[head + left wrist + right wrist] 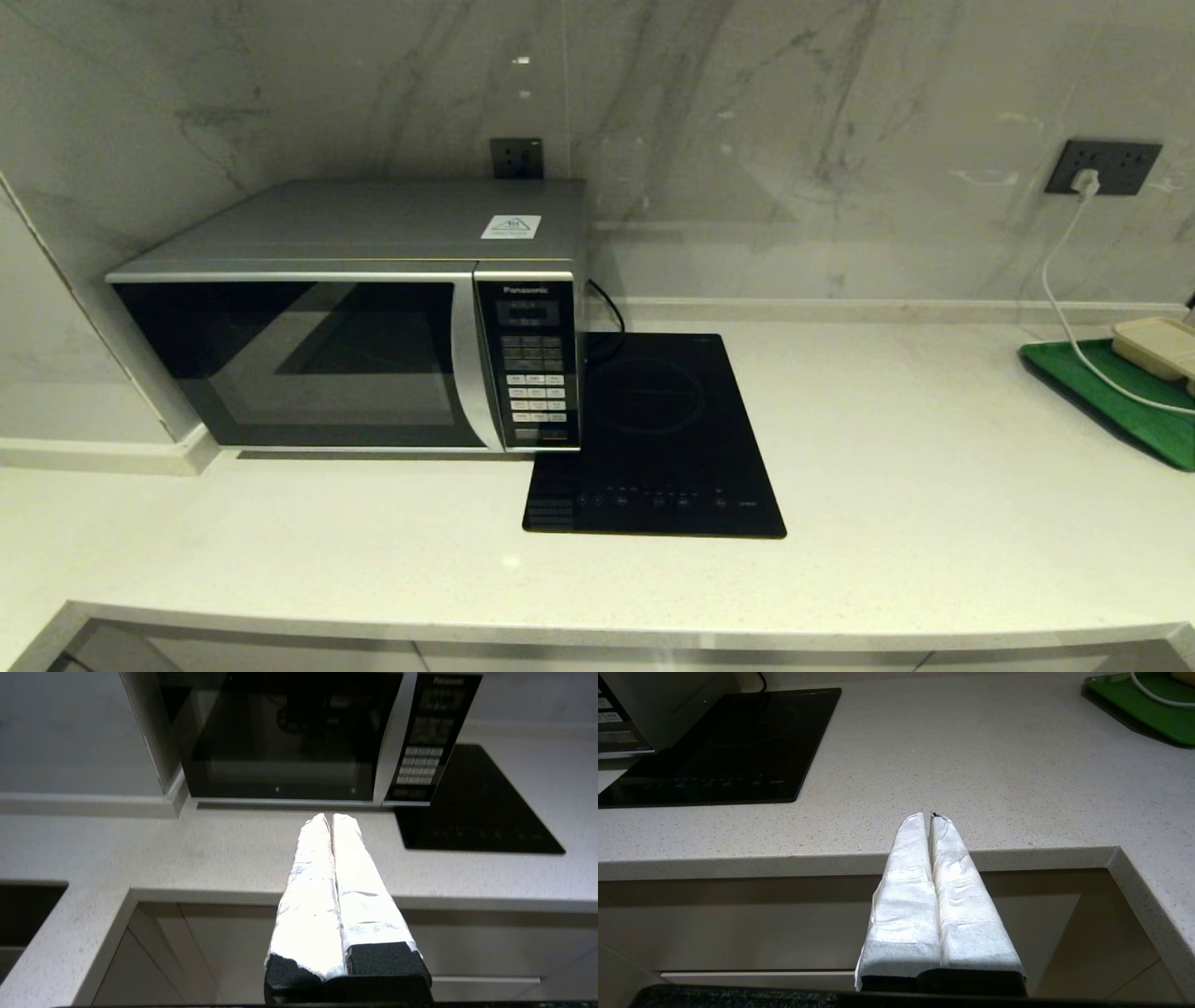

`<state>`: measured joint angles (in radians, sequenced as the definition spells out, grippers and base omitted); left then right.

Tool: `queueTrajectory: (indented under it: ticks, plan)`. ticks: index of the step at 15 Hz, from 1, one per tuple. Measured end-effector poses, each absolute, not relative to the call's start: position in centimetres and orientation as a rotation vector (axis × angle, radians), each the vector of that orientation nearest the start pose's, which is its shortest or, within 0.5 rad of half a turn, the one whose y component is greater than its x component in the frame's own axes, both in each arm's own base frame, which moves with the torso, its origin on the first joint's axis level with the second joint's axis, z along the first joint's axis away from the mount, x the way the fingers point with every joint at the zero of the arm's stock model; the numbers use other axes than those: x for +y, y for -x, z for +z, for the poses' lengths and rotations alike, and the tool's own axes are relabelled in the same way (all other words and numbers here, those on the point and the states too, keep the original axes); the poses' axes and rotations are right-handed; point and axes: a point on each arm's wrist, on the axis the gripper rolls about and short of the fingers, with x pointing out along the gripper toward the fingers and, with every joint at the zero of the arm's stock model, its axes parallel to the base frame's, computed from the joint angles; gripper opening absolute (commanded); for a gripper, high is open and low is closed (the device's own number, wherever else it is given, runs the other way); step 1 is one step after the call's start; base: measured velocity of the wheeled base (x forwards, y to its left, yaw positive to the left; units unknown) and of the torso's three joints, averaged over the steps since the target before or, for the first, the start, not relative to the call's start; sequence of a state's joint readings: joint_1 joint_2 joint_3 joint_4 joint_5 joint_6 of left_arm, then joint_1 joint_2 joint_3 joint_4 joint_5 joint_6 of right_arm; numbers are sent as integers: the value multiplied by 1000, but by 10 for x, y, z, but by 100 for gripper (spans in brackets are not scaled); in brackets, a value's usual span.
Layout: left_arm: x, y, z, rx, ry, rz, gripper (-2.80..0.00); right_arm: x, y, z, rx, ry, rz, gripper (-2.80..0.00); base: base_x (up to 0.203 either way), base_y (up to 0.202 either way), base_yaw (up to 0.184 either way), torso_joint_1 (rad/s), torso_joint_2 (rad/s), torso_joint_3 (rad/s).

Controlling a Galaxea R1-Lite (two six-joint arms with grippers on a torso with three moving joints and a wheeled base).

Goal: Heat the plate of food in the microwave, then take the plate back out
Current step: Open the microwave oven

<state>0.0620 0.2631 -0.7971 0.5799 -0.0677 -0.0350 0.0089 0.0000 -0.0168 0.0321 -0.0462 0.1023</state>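
Note:
The silver Panasonic microwave (345,317) stands at the back left of the counter, its dark glass door closed; it also shows in the left wrist view (299,737). The plate of food is out of view in every frame. My left gripper (331,817) hangs shut and empty before the counter's front edge, facing the microwave door. Shut and empty too, my right gripper (930,816) is held at the counter's front edge, right of the hob. Neither arm shows in the head view.
A flat black induction hob (653,439) lies right of the microwave. At the far right a green tray (1111,401) carries a beige lidded box (1158,343), with a white cable (1060,289) running to a wall socket. Cabinet fronts lie below the counter edge (597,635).

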Motion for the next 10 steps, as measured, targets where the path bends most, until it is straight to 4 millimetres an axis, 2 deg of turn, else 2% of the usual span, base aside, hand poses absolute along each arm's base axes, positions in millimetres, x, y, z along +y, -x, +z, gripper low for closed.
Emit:
queueTrajectory:
  ticks: [3, 6, 10]
  plan:
    - [-4, 78, 210, 82, 37, -20, -280, -1, 24, 77, 13, -102, -38, -280, 0, 0, 0, 0, 0, 0]
    - [-2, 78, 172, 104, -30, -36, -280, -1, 24, 77, 13, -102, -38, -280, 0, 0, 0, 0, 0, 0]
    - [-1, 43, 106, 121, -98, -35, -280, -1, 24, 77, 13, -102, -38, -280, 0, 0, 0, 0, 0, 0]
